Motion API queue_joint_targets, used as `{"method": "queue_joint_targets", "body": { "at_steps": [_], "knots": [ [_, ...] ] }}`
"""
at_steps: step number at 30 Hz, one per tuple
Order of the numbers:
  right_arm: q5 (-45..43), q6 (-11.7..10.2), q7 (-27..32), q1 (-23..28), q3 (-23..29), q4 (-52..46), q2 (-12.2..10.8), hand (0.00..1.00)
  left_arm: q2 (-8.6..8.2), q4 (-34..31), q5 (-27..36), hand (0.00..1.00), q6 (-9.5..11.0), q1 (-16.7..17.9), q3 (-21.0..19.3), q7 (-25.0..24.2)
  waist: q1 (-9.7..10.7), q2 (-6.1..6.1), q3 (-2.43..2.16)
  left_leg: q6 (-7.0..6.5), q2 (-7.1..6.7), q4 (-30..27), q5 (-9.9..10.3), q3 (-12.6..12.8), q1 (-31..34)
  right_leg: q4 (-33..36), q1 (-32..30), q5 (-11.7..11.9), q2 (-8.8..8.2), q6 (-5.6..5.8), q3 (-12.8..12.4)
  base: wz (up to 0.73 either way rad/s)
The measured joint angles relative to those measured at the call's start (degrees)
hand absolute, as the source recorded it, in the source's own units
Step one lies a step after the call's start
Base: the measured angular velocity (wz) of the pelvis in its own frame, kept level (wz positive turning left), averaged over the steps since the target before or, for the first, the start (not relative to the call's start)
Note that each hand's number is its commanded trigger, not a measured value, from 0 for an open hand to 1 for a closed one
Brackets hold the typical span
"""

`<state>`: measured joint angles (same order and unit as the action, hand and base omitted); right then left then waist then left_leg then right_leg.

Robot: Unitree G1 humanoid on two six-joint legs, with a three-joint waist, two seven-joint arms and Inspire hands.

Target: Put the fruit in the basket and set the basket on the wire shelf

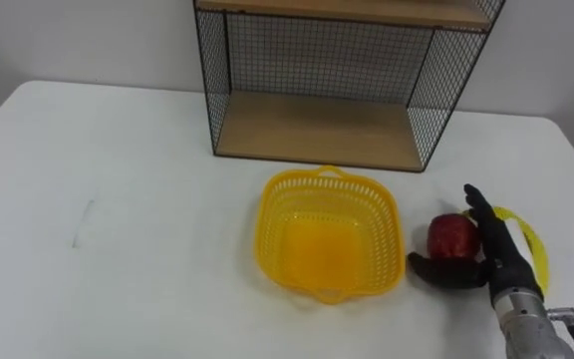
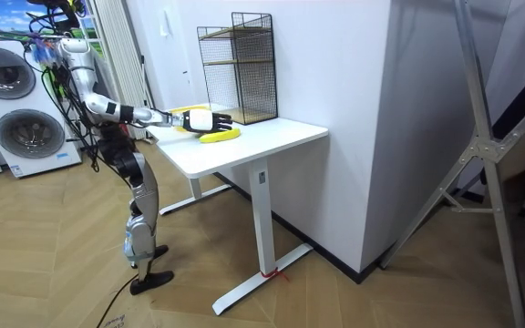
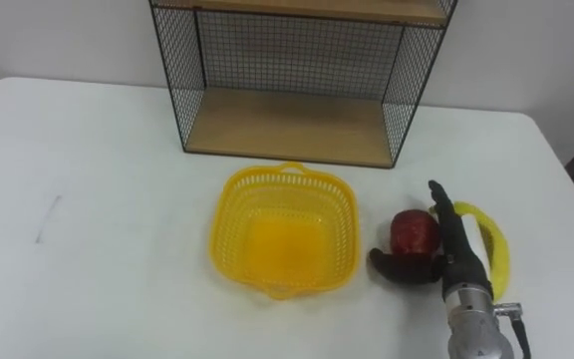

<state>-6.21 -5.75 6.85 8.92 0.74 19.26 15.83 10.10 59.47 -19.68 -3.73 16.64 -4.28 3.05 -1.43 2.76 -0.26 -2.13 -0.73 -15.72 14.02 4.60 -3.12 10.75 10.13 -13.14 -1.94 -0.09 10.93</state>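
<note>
Red round apple (image 1: 451, 234), seated on the white tabletop (image 1: 118, 179) in the fork of the right hand (image 1: 496, 249). Fingers (image 1: 478, 204) straight and pressed together along the fruit's right flank, thumb spread wide and laid across its near side. Not yet a closed grip, to judge by those straight fingers.

Just behind the hand and partly hidden by it, a curved yellow banana (image 1: 528, 239), flat on the table. Just left of the apple, near but apart, a yellow plastic lattice basket (image 1: 267, 214) with small loop handles, upright and empty. Beyond the basket, at the table's far edge against the wall, a black wire shelf (image 1: 317, 130) with wooden boards, nothing on its lower board.

In the room view, standing at the table's edge, right arm stretched out over the top.

Task barely begun, by the look of it: no fruit in the basket, basket not on the shelf. Left to do: closing on the apple, carrying it across into the basket, the same for the banana, then lifting the loaded basket onto a shelf board.
</note>
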Motion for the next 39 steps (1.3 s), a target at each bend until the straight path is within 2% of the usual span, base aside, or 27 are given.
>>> {"method": "queue_joint_targets", "body": {
  "at_steps": [6,12,17,23,25,30,34,39],
  "knots": [
    [-5.09,-1.7,2.84,-1.4,0.8,3.22,0.11,1.0,0.01,0.01,0.0,0.0,0.04,-0.88,0.06,0.47,0.02,0.07,0.03,-0.01,0.0,0.01,-0.01,-0.01,-0.26,-0.04,-0.04,0.03,0.02,-0.03,-0.17,0.0],
    [-10.37,-0.95,5.95,-3.86,0.67,5.68,0.57,1.0,0.02,0.0,0.01,0.0,0.06,-1.01,0.65,1.61,-0.08,0.34,0.02,0.0,0.01,0.23,-0.01,0.04,-0.45,-0.1,-0.08,0.03,0.1,-0.04,-0.57,0.0],
    [-9.72,-0.38,6.47,-4.77,0.68,6.64,0.46,1.0,0.06,0.02,0.01,0.0,0.09,-1.24,1.08,1.81,-0.08,0.68,-0.02,0.0,-0.01,0.26,-0.01,-0.02,-0.46,-0.13,0.05,0.03,0.07,-0.03,-0.35,0.01],
    [-0.44,-0.3,5.93,-3.66,0.67,5.0,0.07,1.0,0.05,0.1,0.02,0.0,0.11,-1.1,1.1,1.74,-0.18,0.44,0.02,0.0,0.02,0.36,-0.01,0.02,-0.29,-0.14,-0.23,0.03,0.05,-0.02,-0.07,0.0],
    [2.68,0.91,4.94,-3.25,0.71,3.08,0.11,1.0,0.05,0.04,0.01,0.0,0.11,-0.99,1.09,1.58,-0.08,0.22,-0.03,0.01,0.01,0.19,-0.01,0.02,-0.04,-0.12,-0.41,0.03,0.07,-0.03,-0.01,0.0],
    [3.61,1.52,4.33,-2.03,0.53,-3.86,-0.18,1.0,-0.19,0.19,0.03,0.0,0.22,-0.68,1.15,1.38,0.44,-0.92,-0.22,-0.07,-0.06,-0.03,-0.06,0.04,0.68,-0.04,-1.06,0.26,0.08,-0.02,-0.11,0.0],
    [4.32,1.45,4.99,-2.12,0.57,-12.73,-0.17,1.0,-0.17,0.39,0.03,0.0,0.23,-0.77,1.14,1.39,1.0,-1.54,-0.06,-0.09,-0.04,0.25,-0.17,0.21,0.44,-0.04,-1.03,0.26,0.09,-0.01,-0.63,0.0],
    [8.35,1.32,4.87,-2.22,0.62,-18.51,0.06,1.0,-0.25,0.4,0.03,0.0,0.69,-0.29,1.13,1.31,0.82,-1.41,0.15,-0.04,0.0,0.49,-0.2,1.33,-0.45,-0.04,-0.84,0.27,0.2,-0.02,-1.35,-0.08]
  ]
}}
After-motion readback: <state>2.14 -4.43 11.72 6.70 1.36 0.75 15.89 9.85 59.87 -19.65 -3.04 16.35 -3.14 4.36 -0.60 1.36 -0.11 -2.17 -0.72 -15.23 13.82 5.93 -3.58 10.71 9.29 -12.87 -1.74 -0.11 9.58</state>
